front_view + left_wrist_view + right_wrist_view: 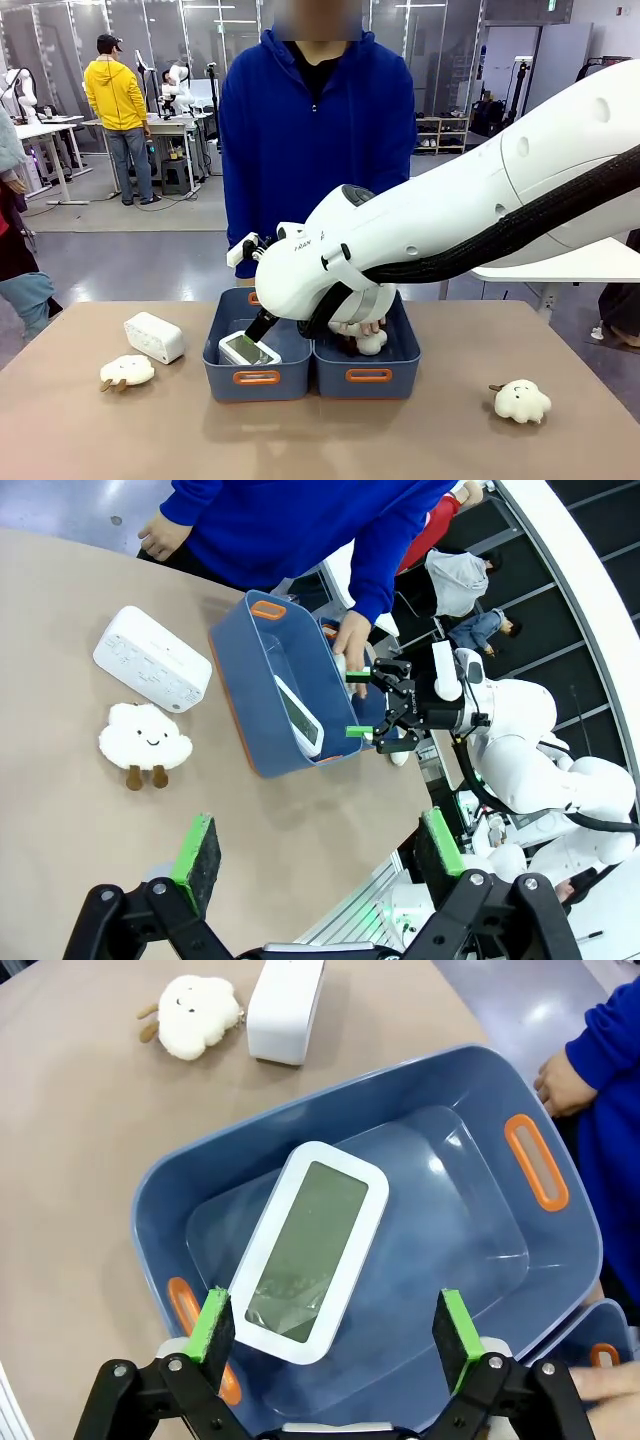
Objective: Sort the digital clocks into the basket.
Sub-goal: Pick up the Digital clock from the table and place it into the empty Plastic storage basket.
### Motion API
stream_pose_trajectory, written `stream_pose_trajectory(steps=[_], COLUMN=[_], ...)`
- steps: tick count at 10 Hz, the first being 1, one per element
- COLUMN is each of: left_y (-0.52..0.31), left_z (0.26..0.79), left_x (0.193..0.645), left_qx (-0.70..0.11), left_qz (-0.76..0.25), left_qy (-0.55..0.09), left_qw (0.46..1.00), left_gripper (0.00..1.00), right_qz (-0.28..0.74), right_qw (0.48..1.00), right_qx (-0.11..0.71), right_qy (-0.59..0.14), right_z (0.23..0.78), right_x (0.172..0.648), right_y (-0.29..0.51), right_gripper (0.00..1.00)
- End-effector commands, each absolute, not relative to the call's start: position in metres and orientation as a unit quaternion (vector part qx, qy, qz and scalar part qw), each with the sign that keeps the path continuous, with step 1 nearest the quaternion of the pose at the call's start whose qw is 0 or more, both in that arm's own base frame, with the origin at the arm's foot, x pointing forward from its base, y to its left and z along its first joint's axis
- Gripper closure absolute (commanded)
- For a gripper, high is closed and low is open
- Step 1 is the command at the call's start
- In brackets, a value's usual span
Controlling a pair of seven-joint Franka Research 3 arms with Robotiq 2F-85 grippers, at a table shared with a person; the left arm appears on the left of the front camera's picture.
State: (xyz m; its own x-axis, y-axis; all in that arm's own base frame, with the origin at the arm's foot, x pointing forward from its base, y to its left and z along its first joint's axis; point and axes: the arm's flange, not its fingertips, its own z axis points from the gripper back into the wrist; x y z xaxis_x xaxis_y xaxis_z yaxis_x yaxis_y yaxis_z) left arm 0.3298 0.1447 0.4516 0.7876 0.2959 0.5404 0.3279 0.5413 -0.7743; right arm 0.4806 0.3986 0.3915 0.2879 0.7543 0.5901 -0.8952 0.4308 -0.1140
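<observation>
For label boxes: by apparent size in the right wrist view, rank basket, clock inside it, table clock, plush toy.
1. basket
2. clock inside it
3. table clock, plush toy: look alike, both farther off.

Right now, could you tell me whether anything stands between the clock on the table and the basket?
Nothing lies between that clock and the basket; the plush sits beside it. The open right tool hangs over the basket, above the other clock.

Glossy blue-grey plastic is shown by the basket [450,1130], smooth white plastic by the clock [310,1245], fluffy cloth by the plush toy [197,1015], a matt surface by the table [90,1110].
</observation>
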Motion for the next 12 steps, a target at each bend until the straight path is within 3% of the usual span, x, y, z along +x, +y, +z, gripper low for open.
stream_pose_trajectory(steps=[1, 12], left_y=[0.1447, 0.1447], left_z=[0.4519, 0.4519], left_x=[0.3299, 0.3299], left_qx=[-0.484, -0.484], left_qz=[-0.013, -0.013], left_qy=[-0.329, -0.329], left_qw=[0.811, 0.811], left_gripper=[0.0, 0.0], right_qz=[0.511, 0.52], right_qw=[0.799, 0.793], right_qx=[0.124, 0.12], right_qy=[-0.292, -0.293], right_z=[0.3965, 0.3915], right_x=[0.4756, 0.4806], right_y=[0.3895, 0.3986], right_gripper=[0.02, 0.02])
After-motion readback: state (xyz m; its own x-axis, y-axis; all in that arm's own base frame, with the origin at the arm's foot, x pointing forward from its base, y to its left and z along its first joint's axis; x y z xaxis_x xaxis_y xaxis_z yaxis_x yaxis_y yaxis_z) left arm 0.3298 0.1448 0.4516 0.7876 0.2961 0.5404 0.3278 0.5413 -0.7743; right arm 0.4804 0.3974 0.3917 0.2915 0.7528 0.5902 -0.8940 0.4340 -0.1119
